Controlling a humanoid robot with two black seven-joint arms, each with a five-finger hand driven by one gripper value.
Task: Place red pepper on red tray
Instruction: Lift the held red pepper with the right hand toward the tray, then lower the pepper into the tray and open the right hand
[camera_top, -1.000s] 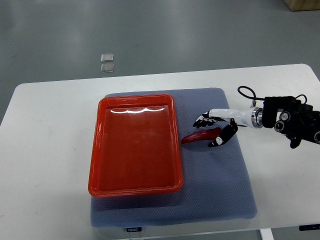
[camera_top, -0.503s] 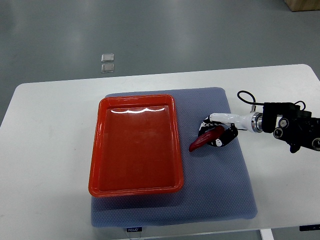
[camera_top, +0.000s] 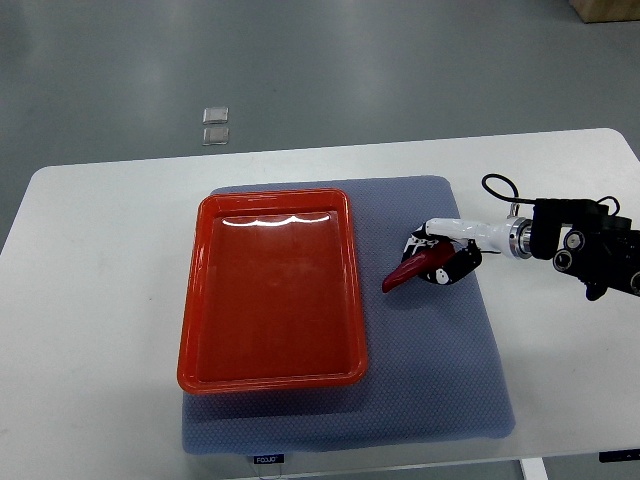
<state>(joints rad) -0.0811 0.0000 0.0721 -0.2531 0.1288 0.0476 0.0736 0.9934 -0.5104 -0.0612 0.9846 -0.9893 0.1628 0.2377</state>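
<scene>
A red pepper (camera_top: 408, 273) is held in my right hand (camera_top: 437, 260), just right of the red tray (camera_top: 271, 290). The hand's fingers are curled around the pepper's stem end, and its tip points down-left toward the tray. The pepper sits over the blue mat (camera_top: 440, 350), about 30 pixels from the tray's right rim. The tray is empty and lies on the left half of the mat. My right arm (camera_top: 580, 250) comes in from the right edge. The left arm does not show.
The white table (camera_top: 90, 330) carries the mat and tray. Two small clear squares (camera_top: 214, 125) lie on the grey floor beyond the table. A black cable (camera_top: 497, 190) loops above the right wrist.
My right hand closed around the pepper, which was lying on the mat, and lifted its stem end. Hand and pepper have shifted slightly right over the last half second.
</scene>
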